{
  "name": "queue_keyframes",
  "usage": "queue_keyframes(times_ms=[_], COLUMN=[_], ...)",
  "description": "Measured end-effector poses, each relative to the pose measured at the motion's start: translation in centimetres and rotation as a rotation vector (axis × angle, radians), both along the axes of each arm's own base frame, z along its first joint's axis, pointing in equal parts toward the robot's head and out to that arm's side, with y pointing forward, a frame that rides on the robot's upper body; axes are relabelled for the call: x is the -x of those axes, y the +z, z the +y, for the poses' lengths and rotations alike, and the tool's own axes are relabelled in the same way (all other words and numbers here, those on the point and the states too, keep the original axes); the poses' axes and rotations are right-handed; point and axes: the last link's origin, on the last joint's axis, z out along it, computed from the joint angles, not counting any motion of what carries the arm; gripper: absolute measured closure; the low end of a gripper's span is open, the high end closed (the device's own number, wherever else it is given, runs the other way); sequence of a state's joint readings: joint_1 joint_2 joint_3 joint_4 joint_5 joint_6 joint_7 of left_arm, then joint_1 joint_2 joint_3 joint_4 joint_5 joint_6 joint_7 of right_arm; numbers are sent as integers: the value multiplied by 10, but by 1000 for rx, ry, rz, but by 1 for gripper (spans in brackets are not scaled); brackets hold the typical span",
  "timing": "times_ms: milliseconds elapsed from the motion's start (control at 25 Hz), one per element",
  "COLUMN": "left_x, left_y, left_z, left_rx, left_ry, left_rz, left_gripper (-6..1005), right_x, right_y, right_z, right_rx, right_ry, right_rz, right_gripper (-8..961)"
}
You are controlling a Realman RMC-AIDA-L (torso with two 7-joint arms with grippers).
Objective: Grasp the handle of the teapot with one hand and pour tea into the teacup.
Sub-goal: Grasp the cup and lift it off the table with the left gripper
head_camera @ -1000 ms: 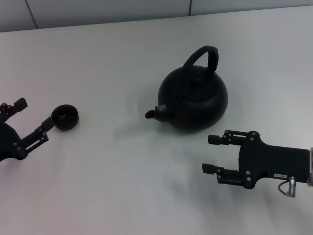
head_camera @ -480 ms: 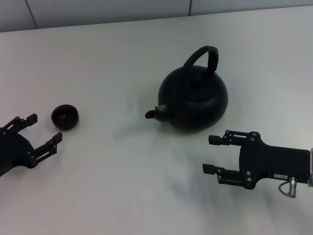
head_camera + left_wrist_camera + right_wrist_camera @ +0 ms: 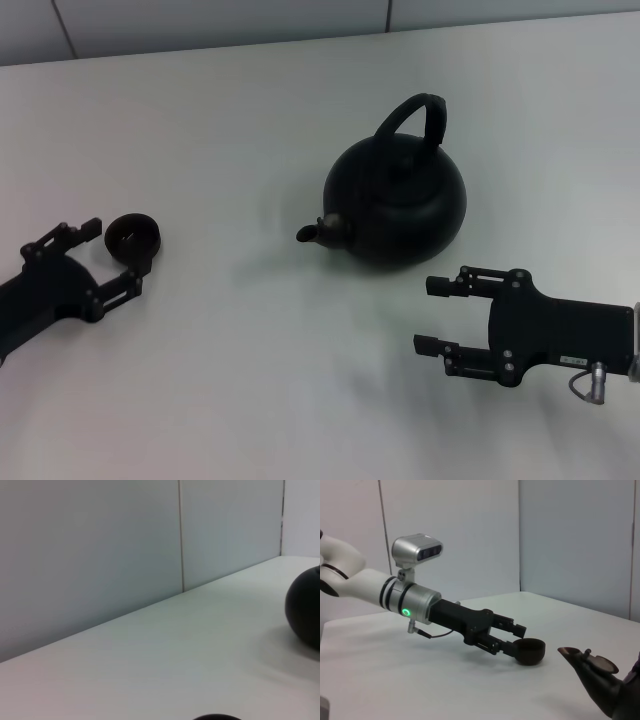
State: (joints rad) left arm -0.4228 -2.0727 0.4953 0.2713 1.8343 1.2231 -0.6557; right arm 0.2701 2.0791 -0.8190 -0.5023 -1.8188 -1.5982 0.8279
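Note:
The matte-black teapot (image 3: 395,205) stands mid-table, its spout (image 3: 308,233) pointing left and its arched handle (image 3: 415,112) upright. The small black teacup (image 3: 133,238) stands at the left. My left gripper (image 3: 118,252) is open, with its fingertips on either side of the cup's near edge; I cannot tell if they touch it. The right wrist view shows the left gripper (image 3: 516,639) at the teacup (image 3: 530,651), with the teapot's spout (image 3: 568,652) close by. My right gripper (image 3: 425,315) is open and empty, in front of the teapot and to its right.
The white table (image 3: 250,380) meets a grey panelled wall (image 3: 200,20) at the back. The left wrist view shows the teapot's body (image 3: 306,612) at one edge and the cup's rim (image 3: 216,717) at another.
My left gripper has come down and moved slightly across until its open fingers flank the cup. The cup, teapot and right arm have not moved.

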Motion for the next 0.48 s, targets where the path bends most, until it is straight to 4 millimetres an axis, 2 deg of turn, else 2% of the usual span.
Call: queue_keyframes(times_ms=[480], left_x=[-9], left_y=[-9], left_z=[18], left_rx=[13], left_ry=[7], left_rz=[33], left_gripper=[197], right_x=[2], right_y=[1], right_z=[2], right_rx=[-5], right_ry=[7], right_rz=[11], right_gripper=[290])
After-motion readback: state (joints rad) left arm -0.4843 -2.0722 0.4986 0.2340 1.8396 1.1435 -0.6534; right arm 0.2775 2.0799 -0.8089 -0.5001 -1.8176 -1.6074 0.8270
